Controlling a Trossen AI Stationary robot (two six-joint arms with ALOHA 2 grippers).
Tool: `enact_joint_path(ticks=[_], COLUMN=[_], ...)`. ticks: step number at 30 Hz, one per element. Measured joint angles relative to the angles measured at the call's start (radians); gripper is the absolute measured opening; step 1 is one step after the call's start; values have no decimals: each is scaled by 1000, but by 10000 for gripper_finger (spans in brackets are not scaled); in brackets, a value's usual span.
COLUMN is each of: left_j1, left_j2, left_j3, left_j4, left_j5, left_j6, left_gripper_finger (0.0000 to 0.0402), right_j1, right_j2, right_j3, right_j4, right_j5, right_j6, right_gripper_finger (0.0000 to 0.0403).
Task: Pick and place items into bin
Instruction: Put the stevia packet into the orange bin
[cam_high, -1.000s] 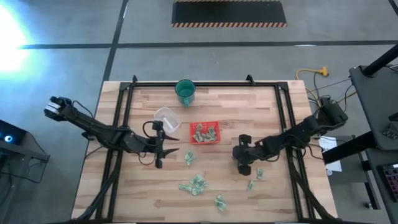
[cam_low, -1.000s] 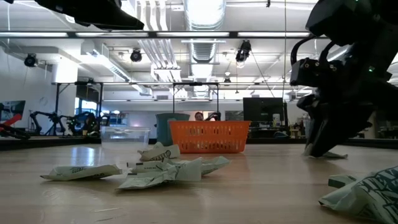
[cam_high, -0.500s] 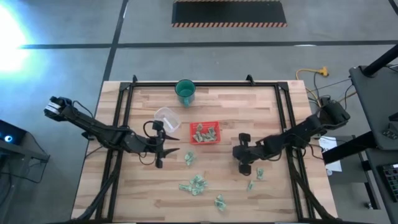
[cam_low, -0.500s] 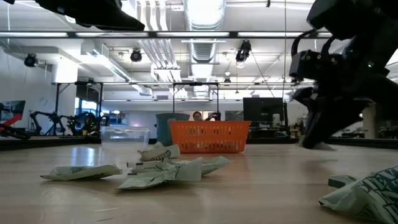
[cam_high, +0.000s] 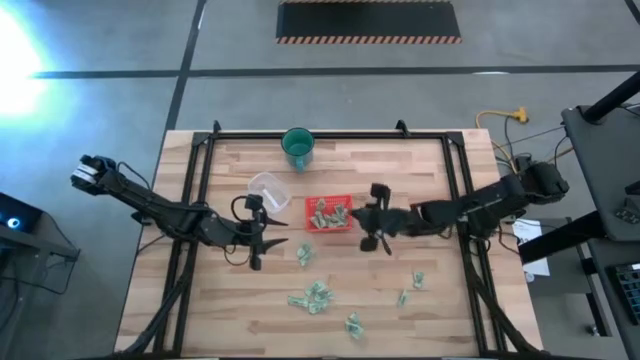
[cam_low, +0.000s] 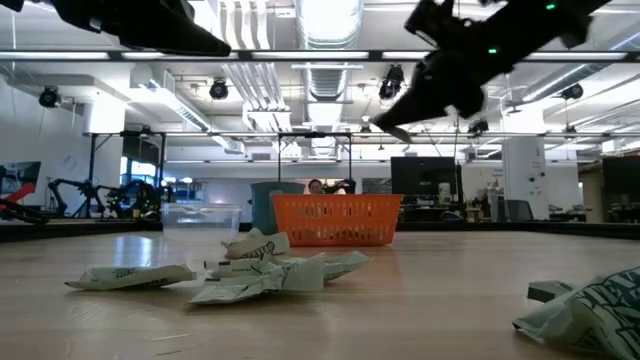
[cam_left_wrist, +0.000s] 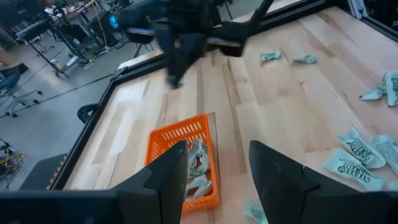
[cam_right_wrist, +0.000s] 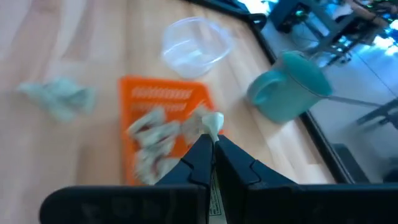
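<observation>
Now the right gripper (cam_high: 372, 226) had left the lower right part of the worktop (cam_high: 430, 190), where it had been down among the loose pieces a second earlier, and had swung across to the right edge of the red tray (cam_high: 329, 214). In the low view it had climbed from the surface to well above the tray. Its fingers (cam_right_wrist: 202, 158) had gone from partly parted to clenched, and the right wrist view showed a small pale-green wrapper (cam_right_wrist: 213, 122) pinched at their tips, with the tray directly beyond it. That suggested 1 more piece was picked and on its way; it seemed to hang at the tray's edge rather than over the middle, though the blur made this hard to fix, so a short further reach looked needed before letting go.

The left gripper (cam_high: 262, 240) had not shifted: it waited just left of the tray, near the clear rectangular container (cam_high: 268, 188), with its fingers (cam_left_wrist: 278, 177) apart and nothing between them.

The tray already held several wrappers. Others lay scattered on the worktop: 1 (cam_high: 304, 256) below the tray, a cluster (cam_high: 311, 296) farther down, 1 (cam_high: 353, 324) near the front edge, and 2 (cam_high: 409, 288) to the right. The green cup (cam_high: 297, 146) stood untouched at the far side. By that spread, the task looked roughly halfway done.
</observation>
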Motion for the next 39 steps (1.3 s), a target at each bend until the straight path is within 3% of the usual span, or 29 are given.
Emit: enact_joint_path(ticks=[8, 16, 23, 35, 39], left_j1=[0, 0, 0, 0, 2], left_j2=[0, 0, 7, 85, 124], left_j3=[-41, -46, -47, -47, -42], left_j4=[0, 2, 0, 0, -1], left_j5=[16, 44, 45, 48, 162], left_j6=[0, -1, -2, -3, -46], left_gripper_finger=[155, 155, 155, 155, 155], right_j1=[-187, -231, -229, -222, -197], right_j2=[90, 228, 252, 233, 180], right_j3=[1, 41, 67, 66, 66], right_j4=[168, 197, 196, 173, 122], right_j5=[-282, -290, -290, -310, -310], right_j6=[5, 1, 22, -8, -41], right_gripper_finger=[9, 9, 14, 130, 154])
